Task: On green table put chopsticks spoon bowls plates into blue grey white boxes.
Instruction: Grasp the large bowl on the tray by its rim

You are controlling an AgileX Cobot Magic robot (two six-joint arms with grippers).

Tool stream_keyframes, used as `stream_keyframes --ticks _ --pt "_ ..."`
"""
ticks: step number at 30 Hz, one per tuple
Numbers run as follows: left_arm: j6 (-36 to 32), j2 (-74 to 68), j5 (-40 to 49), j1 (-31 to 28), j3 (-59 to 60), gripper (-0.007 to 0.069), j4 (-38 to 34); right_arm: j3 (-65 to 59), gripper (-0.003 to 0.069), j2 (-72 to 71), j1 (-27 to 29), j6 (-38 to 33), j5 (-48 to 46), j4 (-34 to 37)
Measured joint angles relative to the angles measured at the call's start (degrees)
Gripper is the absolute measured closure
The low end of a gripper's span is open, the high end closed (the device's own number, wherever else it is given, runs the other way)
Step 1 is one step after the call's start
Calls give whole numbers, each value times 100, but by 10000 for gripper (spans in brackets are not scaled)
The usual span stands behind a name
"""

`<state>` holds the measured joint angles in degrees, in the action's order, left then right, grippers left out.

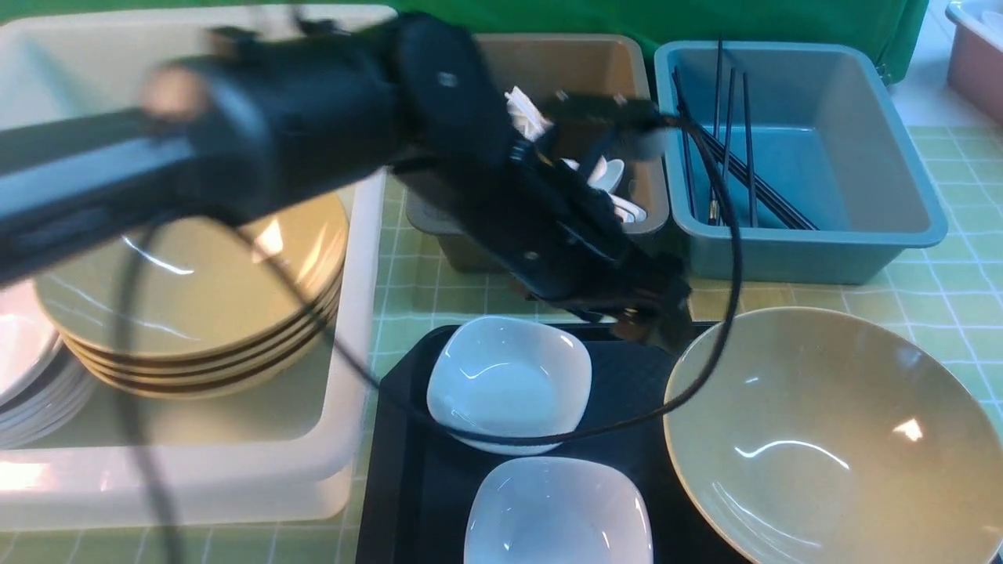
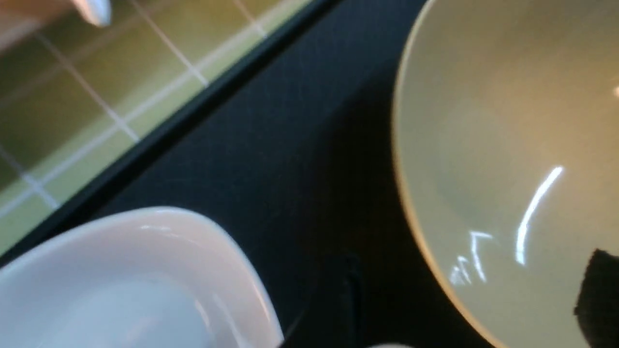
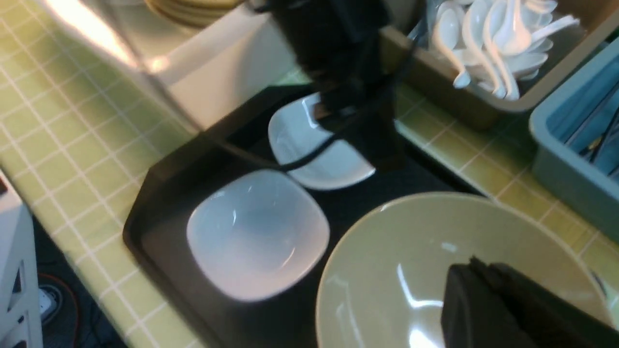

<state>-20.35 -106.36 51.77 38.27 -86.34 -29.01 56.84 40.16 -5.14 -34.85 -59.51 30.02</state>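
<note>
Plainly, the largest piece is a wide tan-green bowl (image 1: pixel 823 439) at the lower right of the front view, glossy and empty, its rim overlapping the right side of a black tray (image 1: pixel 407 486). On the tray sit two small empty bowls with rounded-square rims: the far white bowl (image 1: pixel 509 380) at the frame's centre and the near white bowl (image 1: pixel 558 513) at the bottom edge, close together. The left arm (image 1: pixel 313 117) crosses from the upper left, blurred, and its left claw (image 1: pixel 650 313) hangs over the tray's far edge between the far white bowl and the tan-green bowl; its jaws are parted wide. In the right wrist view the right claw (image 3: pixel 471 280) shows at the lower right, clenched, over the inside of the tan-green bowl; whether it pinches the rim cannot be told. At the left of the front view a white box (image 1: pixel 360 298) holds a stack of yellow plates (image 1: pixel 196 290) beside some white plates (image 1: pixel 23 368). At top centre a grey box (image 1: pixel 548 63) holds white spoons (image 1: pixel 611 176), and to its right a blue box (image 1: pixel 815 254) holds black chopsticks (image 1: pixel 748 157), all on the green checked counter (image 1: pixel 940 266).
</note>
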Motion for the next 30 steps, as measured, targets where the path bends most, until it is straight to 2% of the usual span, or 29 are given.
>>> stream_keyframes --ticks 2,9,11,14,15,19,22,26,30 --pt "12 -471 230 0 -489 -10 0 -244 636 -237 0 -14 -6 0" --pt "-179 -1627 511 0 -1383 0 -34 -374 636 -296 -18 -38 -96 -10" --pt "-331 -1874 609 0 -1543 43 -138 -374 636 -296 -80 -79 -96 -73" --pt "-682 -2090 807 0 -1713 200 -438 -374 636 -296 -170 -105 -90 -246" --pt "-700 -2090 827 0 -1715 225 -454 -374 636 -296 -175 -105 -89 -263" --pt "-927 -2097 1067 0 -1793 550 -681 -374 636 -296 -176 -105 12 -304" --pt "-917 -2099 1341 -33 -1960 605 -728 -374 636 -296 -176 -105 73 -310" --pt "-993 -2065 1795 -187 -2253 607 -791 -374 636 -296 -176 -105 218 -305" --pt "-944 -1835 1803 -489 -2406 607 -829 -374 635 -296 -176 -241 415 -137"
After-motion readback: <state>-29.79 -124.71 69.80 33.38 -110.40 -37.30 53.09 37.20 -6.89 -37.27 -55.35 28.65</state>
